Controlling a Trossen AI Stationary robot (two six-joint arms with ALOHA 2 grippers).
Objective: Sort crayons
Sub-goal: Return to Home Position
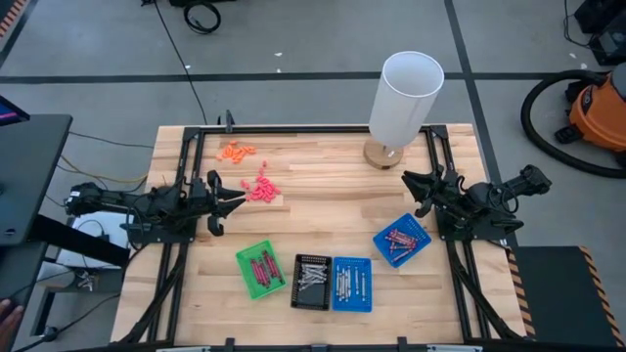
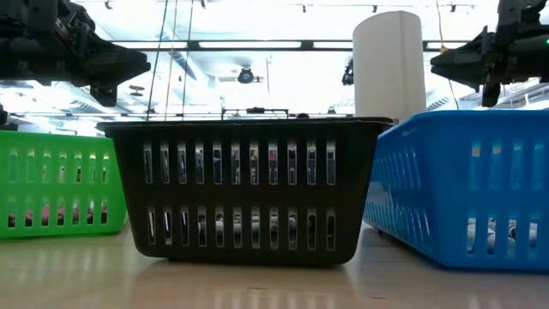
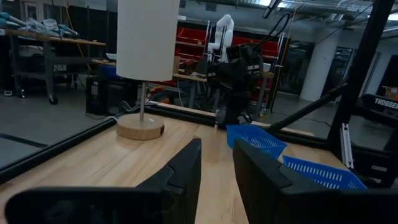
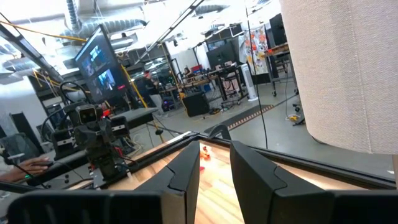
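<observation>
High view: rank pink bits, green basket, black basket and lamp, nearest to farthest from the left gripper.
1. Pink bits, beside the left gripper.
2. Green basket, row's left end.
3. Black basket, beside the green.
4. Lamp, far right corner.

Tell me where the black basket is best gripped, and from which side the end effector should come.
Grip the black basket by the rim of its short wall facing the lamp, coming straight down, one finger inside, one outside. That thin upright wall should suit a pinch, and it stands free, whereas a blue basket sits close along one long side.
</observation>
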